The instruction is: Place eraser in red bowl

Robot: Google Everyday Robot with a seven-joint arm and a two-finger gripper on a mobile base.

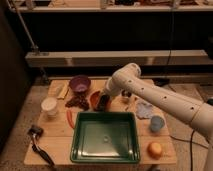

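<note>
The red bowl [94, 99] stands on the wooden table, just behind the green tray. My gripper [103, 101] hangs at the end of the white arm, low over the right part of the bowl. It is shut on a dark flat block, the eraser [102, 105], which sits over the bowl's inside. I cannot tell whether the eraser touches the bowl. The arm reaches in from the right and hides the table behind the bowl.
A purple bowl [80, 83] stands behind the red one, with a dark red bunch [77, 102] to the left. Also on the table [55, 131] are a green tray [105, 137], white cup [49, 106], black long-handled tool [40, 146], blue cup [156, 123], pale cloth [144, 109] and orange fruit [155, 149].
</note>
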